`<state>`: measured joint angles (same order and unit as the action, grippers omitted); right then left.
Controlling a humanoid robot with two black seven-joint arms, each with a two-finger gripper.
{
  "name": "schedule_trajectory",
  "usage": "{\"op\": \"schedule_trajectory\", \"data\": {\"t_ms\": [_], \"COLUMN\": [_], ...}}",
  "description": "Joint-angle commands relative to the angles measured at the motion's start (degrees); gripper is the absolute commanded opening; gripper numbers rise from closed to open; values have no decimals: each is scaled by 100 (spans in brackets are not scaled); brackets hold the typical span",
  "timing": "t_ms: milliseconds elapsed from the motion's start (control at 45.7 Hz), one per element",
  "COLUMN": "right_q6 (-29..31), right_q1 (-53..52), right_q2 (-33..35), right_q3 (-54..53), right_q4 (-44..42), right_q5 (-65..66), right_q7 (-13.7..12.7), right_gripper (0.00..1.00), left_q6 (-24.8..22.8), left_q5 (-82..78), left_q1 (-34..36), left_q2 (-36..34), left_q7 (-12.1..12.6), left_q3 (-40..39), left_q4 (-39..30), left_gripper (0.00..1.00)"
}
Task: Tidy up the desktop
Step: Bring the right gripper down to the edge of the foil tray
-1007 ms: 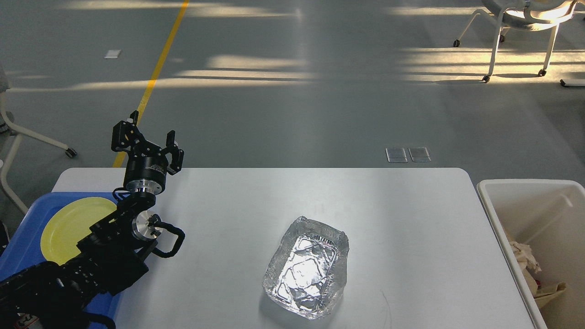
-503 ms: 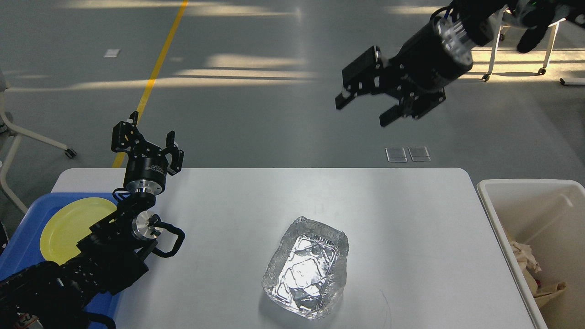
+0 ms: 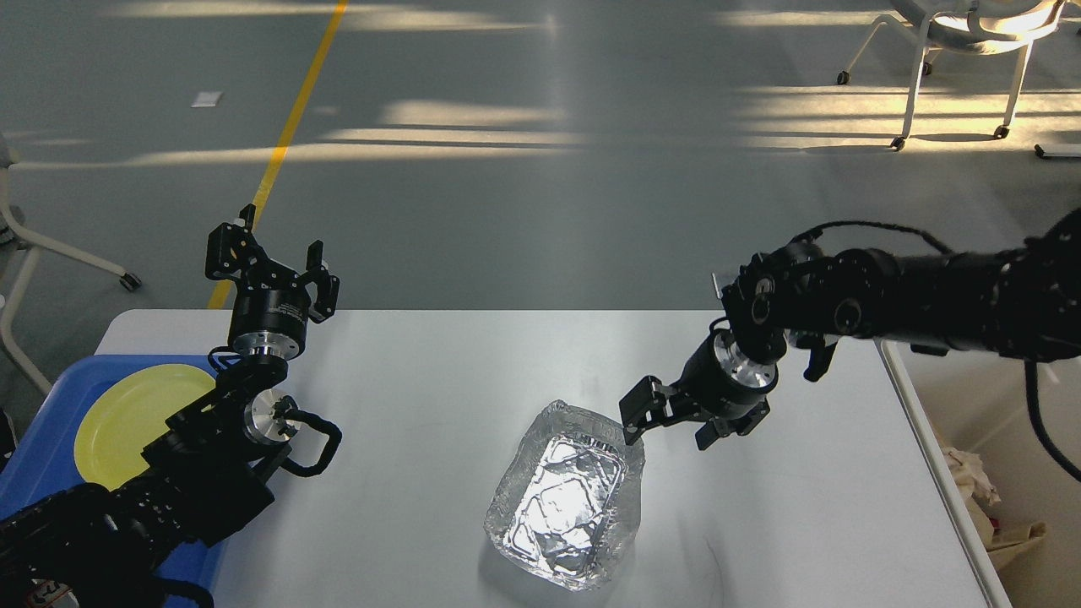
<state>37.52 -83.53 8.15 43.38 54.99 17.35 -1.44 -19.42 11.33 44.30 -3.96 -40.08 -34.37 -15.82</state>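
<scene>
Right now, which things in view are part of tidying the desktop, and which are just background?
In the job: desktop; crumpled foil tray; right hand, open beside the tray's far corner; white bin; blue tray with yellow plate.

Just about: left hand, open, idle; chair; yellow floor line.

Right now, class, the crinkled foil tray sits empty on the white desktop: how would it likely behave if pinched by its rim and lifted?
The foil tray looks thin and already dented, so it would probably buckle where pinched. It appears empty, so likely very light, and a push might slide it across the smooth desktop. The right gripper, fingers open, is at its far rim.
</scene>
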Motion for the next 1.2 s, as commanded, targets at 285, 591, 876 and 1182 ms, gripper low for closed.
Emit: {"op": "schedule_trajectory", "data": {"t_ms": [285, 591, 876, 1182], "right_q6": [-992, -1115, -1598, -1862], "right_q1": [891, 970, 1199, 1401], "right_q2": [-94, -191, -367, -428], "right_q3": [-119, -321, -339, -339], "right_q4": [-120, -111, -146, -147], "right_q5": [-92, -381, -549, -558], "right_q7": [-129, -146, -190, -190], "right_gripper": [96, 90, 70, 21], "left_q6": [0, 0, 0, 0], "left_q5": [-8, 0, 0, -8], "left_q1": [0, 0, 0, 0], "left_q2": [0, 0, 0, 0], "left_q7": [0, 0, 0, 0], "left_q3": [0, 0, 0, 0], "left_q4": [0, 0, 0, 0], "left_gripper": [97, 97, 97, 97]}}
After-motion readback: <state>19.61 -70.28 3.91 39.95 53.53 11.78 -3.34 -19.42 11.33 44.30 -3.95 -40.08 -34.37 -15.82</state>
